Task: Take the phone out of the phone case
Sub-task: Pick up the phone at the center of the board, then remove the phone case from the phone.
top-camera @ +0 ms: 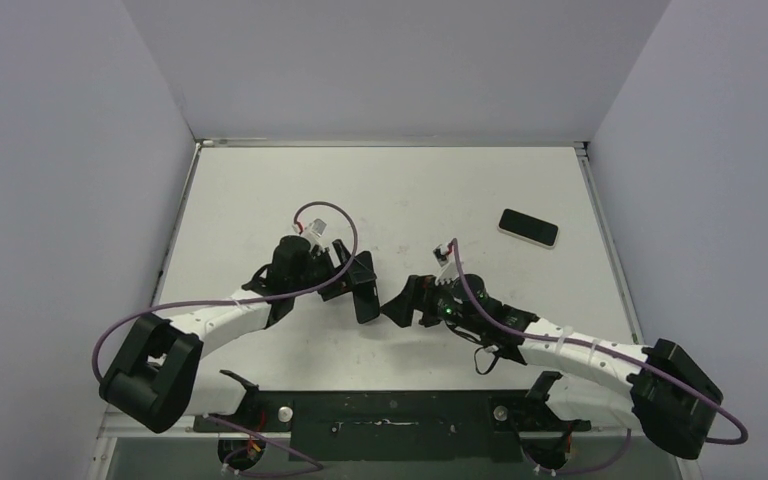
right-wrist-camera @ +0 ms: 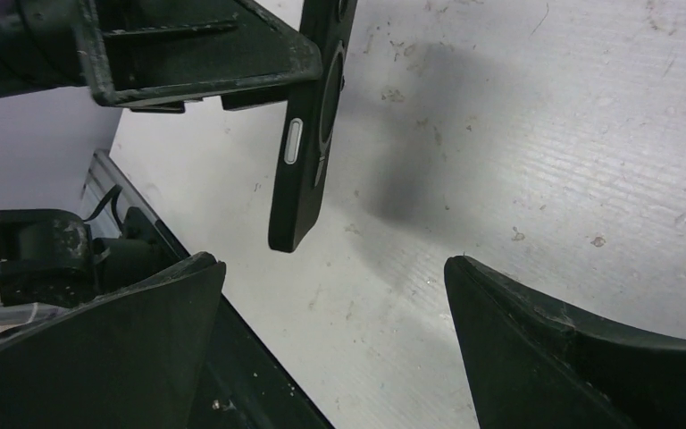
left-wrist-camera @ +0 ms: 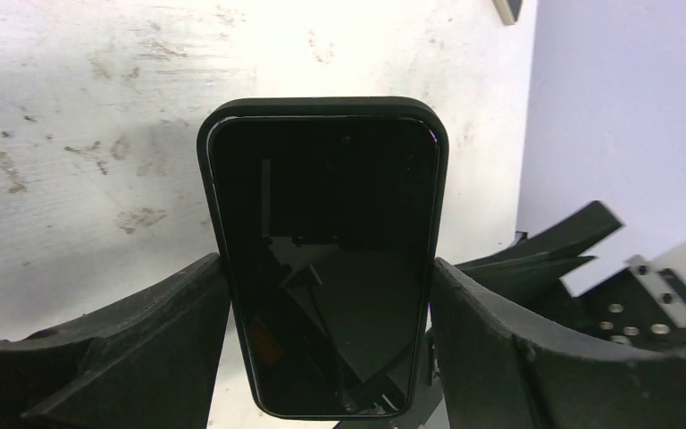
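My left gripper (left-wrist-camera: 326,268) is shut on a black phone case (left-wrist-camera: 322,105) by its two long edges and holds it above the table. The phone (left-wrist-camera: 322,223) sits in the case, its dark screen facing the left wrist camera. In the right wrist view the case (right-wrist-camera: 308,143) hangs edge-on, its back and side button showing, with the left fingers (right-wrist-camera: 196,54) round it. My right gripper (right-wrist-camera: 330,261) is open and empty, just below and short of the case's lower end. In the top view the left gripper (top-camera: 363,288) and the right gripper (top-camera: 398,304) nearly meet at the table's middle.
A second dark phone-like slab (top-camera: 528,227) with a light edge lies flat at the back right of the white table (top-camera: 410,190). The black base rail (top-camera: 390,412) runs along the near edge. Grey walls stand on three sides.
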Available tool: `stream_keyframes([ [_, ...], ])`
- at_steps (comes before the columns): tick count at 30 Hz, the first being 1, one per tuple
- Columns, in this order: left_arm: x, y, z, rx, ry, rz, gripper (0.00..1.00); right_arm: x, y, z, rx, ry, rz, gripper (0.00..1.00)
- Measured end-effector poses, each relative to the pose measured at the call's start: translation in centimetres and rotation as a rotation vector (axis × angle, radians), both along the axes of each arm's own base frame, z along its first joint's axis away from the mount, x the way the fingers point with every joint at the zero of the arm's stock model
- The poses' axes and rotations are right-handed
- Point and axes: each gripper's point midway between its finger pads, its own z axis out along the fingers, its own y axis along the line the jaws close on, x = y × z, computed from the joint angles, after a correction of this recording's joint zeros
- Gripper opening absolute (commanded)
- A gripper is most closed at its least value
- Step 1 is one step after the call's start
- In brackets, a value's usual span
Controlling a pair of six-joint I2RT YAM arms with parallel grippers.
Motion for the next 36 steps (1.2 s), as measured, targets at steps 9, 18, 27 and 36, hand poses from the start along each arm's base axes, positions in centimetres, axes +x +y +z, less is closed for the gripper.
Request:
stream_keyframes([
  [9, -0.7, -1.1, 2.0, -0.065, -0.050, 0.005, 0.00, 1.3, 2.6, -1.1, -0.045, -0.045, -0.048, 0.84],
  [18, -1.0, -1.9, 2.1, -0.042, -0.087, 0.020, 0.00, 1.8, 5.3, -0.9, -0.063, -0.113, -0.074, 0.55],
  [27, -1.1, -1.9, 2.6, -0.019, -0.145, 0.016, 0.10, 2.5, 5.1, -1.0, -0.085, -0.153, -0.099, 0.03],
  [36, -1.0, -1.6, 4.5, -0.010, -0.247, -0.007, 0.76, 2.7, 4.6, 0.6, -0.043, -0.219, -0.062, 0.00],
])
